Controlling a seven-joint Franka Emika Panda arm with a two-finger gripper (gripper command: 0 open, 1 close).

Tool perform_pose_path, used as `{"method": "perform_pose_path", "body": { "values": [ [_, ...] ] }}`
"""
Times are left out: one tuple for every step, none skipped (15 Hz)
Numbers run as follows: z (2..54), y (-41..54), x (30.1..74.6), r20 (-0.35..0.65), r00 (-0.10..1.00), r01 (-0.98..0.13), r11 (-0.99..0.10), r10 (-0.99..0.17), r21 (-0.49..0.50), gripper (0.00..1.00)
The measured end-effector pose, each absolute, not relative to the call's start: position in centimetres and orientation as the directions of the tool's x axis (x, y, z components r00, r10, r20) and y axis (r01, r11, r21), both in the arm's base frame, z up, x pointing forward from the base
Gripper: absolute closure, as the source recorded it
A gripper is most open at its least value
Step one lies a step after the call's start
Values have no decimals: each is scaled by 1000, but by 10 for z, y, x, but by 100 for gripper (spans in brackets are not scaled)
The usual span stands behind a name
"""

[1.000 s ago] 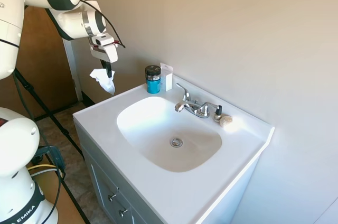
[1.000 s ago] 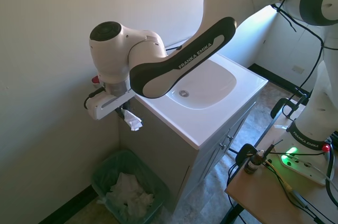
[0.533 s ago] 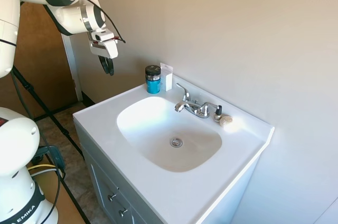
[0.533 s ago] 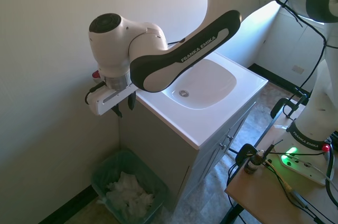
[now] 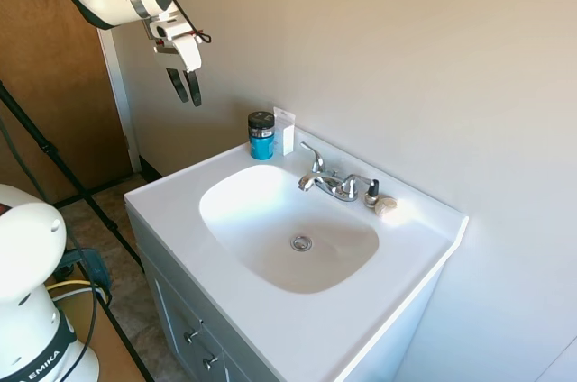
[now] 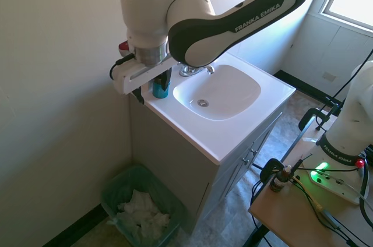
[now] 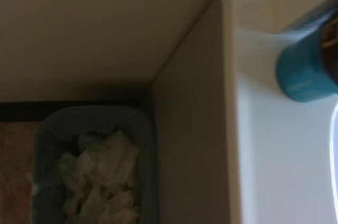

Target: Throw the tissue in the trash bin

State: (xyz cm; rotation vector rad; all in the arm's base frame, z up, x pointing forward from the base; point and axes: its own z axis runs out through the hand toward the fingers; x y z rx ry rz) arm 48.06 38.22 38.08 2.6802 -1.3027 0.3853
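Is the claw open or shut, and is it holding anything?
Open and empty: the claw's two fingers hang apart with nothing between them.

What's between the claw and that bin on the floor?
Only air, in the second exterior view: the open claw hangs above the trash bin, beside the vanity's side.

The white Franka arm reaches high beside the vanity worktop (image 5: 180, 211), its wrist bent so the end effector (image 5: 187, 94) points downward. The end effector hangs in the air above and just off the worktop's end, near the wall corner. Its two dark fingers (image 5: 178, 85) stand apart with a clear gap between them, and nothing is held there.
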Motion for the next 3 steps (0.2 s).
{"method": "perform_pose_path", "body": {
  "values": [
    [388, 369, 479, 291, 576, -800, -600, -764, 6, 0],
    [394, 356, 476, 292, 559, -811, -584, -776, -2, 0],
    [399, 346, 474, 287, 542, -823, -568, -790, -9, 0]
  ]
}}
